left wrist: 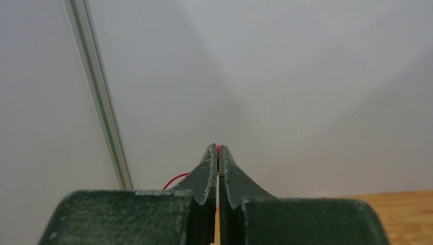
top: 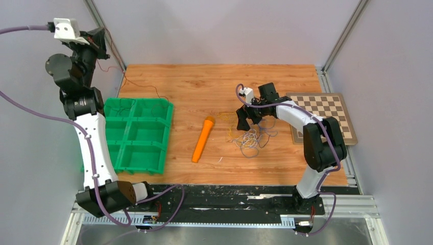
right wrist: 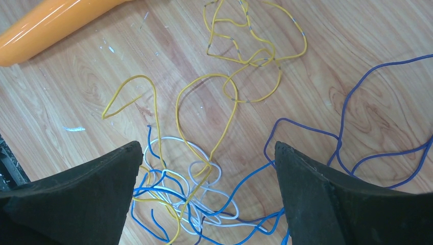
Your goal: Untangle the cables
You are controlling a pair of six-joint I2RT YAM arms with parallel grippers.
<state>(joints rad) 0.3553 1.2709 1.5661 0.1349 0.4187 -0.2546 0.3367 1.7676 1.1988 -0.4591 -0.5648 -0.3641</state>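
One red cable (left wrist: 176,179) pinched in left hand (left wrist: 218,148) | right hand (right wrist: 207,145) spread wide above cables (right wrist: 201,171)

A wooden desk (top: 214,87) carries a green tray (top: 168,133) at its left edge, divided into six compartments in two columns. An orange rod-shaped object lies diagonally on the bare wood near the middle, just right of the tray and apart from it. A chessboard (top: 327,106) lies flat at the desk's right edge, well apart from the orange object.
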